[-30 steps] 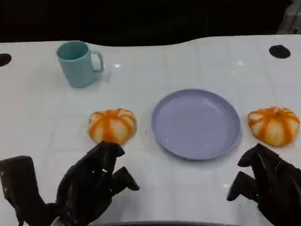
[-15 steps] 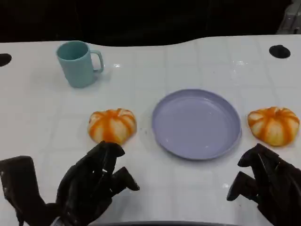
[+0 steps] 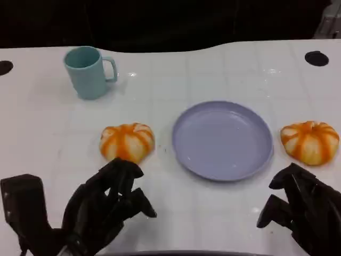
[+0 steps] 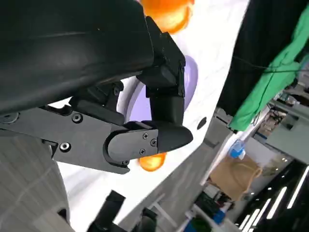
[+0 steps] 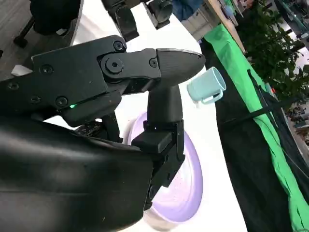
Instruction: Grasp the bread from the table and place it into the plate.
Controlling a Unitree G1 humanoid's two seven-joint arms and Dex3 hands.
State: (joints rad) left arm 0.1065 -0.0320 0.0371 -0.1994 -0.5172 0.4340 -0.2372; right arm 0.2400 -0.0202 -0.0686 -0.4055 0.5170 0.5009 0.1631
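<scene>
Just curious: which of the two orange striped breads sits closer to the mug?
The bread left of the purple plate; the other bread lies beyond the plate, farther from the teal mug.

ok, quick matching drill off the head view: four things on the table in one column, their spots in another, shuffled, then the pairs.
Things:
1. mug
2. plate
3. left bread
4. right bread

Places:
A. just beyond the left robot hand
B. far left of the table, handle toward the plate
C. between the two breads, nothing on it
D. beyond the right robot hand, by the table's right edge

Pairs: 1-B, 2-C, 3-A, 4-D
</scene>
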